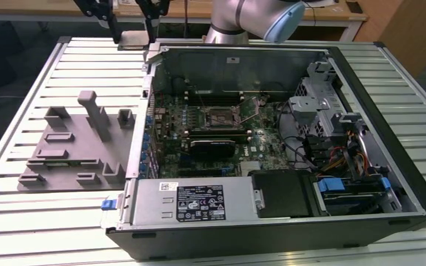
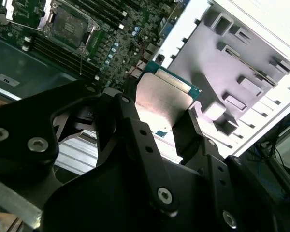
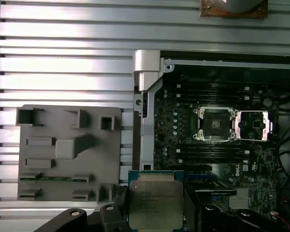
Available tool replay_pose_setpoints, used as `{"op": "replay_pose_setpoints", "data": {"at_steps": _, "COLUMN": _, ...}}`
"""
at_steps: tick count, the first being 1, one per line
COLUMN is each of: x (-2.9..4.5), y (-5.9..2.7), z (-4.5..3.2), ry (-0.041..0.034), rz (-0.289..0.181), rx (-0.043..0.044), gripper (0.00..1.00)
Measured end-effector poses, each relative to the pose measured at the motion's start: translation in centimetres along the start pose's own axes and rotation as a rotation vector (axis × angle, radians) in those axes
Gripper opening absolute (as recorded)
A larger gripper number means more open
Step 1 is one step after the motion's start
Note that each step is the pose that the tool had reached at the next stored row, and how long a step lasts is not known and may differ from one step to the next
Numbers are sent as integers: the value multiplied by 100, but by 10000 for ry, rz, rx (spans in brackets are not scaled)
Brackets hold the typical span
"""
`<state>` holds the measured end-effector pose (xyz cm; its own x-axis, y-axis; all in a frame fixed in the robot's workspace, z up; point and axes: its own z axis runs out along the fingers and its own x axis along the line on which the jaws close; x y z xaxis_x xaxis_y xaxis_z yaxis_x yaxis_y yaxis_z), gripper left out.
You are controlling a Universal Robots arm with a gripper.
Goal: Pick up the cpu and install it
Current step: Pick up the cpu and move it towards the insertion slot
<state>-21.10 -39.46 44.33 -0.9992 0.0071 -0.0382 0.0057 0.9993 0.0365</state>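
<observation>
Clamping cpu (image 3: 154, 203) by opposite edges, end effector (image 3: 154, 216) holds it flat, silvery lid facing up.

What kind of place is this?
Probably a robot workshop or lab: a gripper holds the cpu above a slatted metal table, near an open computer case with its motherboard showing.

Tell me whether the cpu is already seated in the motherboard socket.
No, in the first wrist view the claw grips the cpu by its edges, apart from the open socket.
</observation>
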Motion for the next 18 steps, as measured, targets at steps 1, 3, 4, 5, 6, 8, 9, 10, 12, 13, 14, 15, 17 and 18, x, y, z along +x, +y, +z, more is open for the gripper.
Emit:
{"op": "replay_pose_setpoints", "data": {"at_steps": 1, "x": -16, "y": 0, "z": 1, "ry": 0, "rz": 0, "rx": 0, "gripper": 54}}
{"op": "replay_pose_setpoints", "data": {"at_steps": 3, "x": -48, "y": 1, "z": 2, "ry": 0, "rz": 1, "rx": 1, "gripper": 54}}
{"op": "replay_pose_setpoints", "data": {"at_steps": 4, "x": -65, "y": 1, "z": 2, "ry": 0, "rz": 0, "rx": 0, "gripper": 54}}
{"op": "replay_pose_setpoints", "data": {"at_steps": 5, "x": -81, "y": 1, "z": 3, "ry": 0, "rz": 0, "rx": 0, "gripper": 54}}
{"op": "replay_pose_setpoints", "data": {"at_steps": 6, "x": -97, "y": 1, "z": 4, "ry": 0, "rz": 0, "rx": 0, "gripper": 54}}
{"op": "replay_pose_setpoints", "data": {"at_steps": 8, "x": -130, "y": 2, "z": 5, "ry": 0, "rz": -1, "rx": 0, "gripper": 54}}
{"op": "replay_pose_setpoints", "data": {"at_steps": 9, "x": -146, "y": 2, "z": 6, "ry": 0, "rz": -1, "rx": 1, "gripper": 54}}
{"op": "replay_pose_setpoints", "data": {"at_steps": 10, "x": -162, "y": 2, "z": 6, "ry": 0, "rz": -1, "rx": 0, "gripper": 54}}
{"op": "replay_pose_setpoints", "data": {"at_steps": 12, "x": -193, "y": 2, "z": 7, "ry": 0, "rz": 0, "rx": 0, "gripper": 54}}
{"op": "replay_pose_setpoints", "data": {"at_steps": 13, "x": -208, "y": 3, "z": 8, "ry": 0, "rz": 0, "rx": 0, "gripper": 54}}
{"op": "replay_pose_setpoints", "data": {"at_steps": 14, "x": -225, "y": 3, "z": 9, "ry": 0, "rz": 0, "rx": 0, "gripper": 54}}
{"op": "replay_pose_setpoints", "data": {"at_steps": 15, "x": -242, "y": 3, "z": 10, "ry": 0, "rz": 0, "rx": 0, "gripper": 54}}
{"op": "replay_pose_setpoints", "data": {"at_steps": 17, "x": -277, "y": 3, "z": 11, "ry": 0, "rz": 0, "rx": 0, "gripper": 54}}
{"op": "replay_pose_setpoints", "data": {"at_steps": 18, "x": -294, "y": 3, "z": 11, "ry": 0, "rz": 0, "rx": 0, "gripper": 54}}
